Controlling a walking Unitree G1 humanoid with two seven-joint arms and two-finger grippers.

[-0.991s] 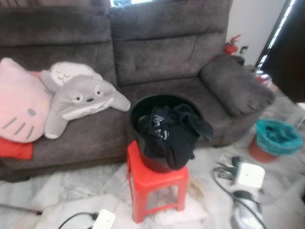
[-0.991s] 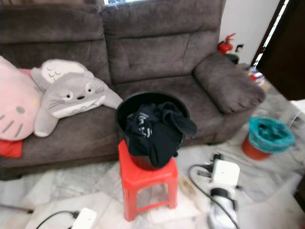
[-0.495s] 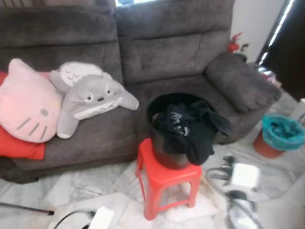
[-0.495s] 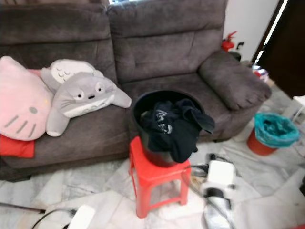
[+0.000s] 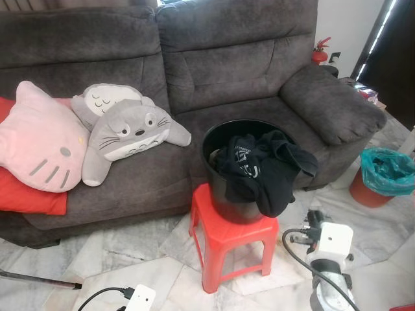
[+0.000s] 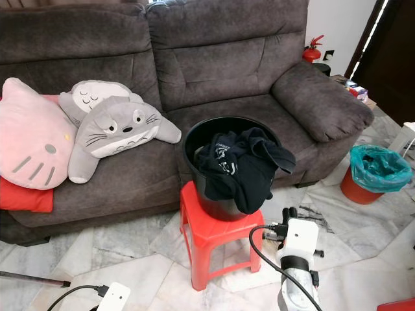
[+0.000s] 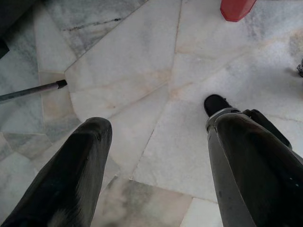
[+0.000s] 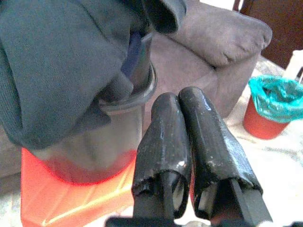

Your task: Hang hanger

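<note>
Black bucket [image 8: 113, 104] beside right tool [image 8: 187, 106]

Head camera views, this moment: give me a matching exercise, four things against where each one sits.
Things:
1. black bucket
2. grey plush
3. dark clothes
4. teal-lined bin

Places:
A. on the sofa seat
B. on the floor past the sofa's armrest
C. on the red stool
D. draped over the bucket rim

Pairs: 1-C, 2-A, 3-D, 4-B
</note>
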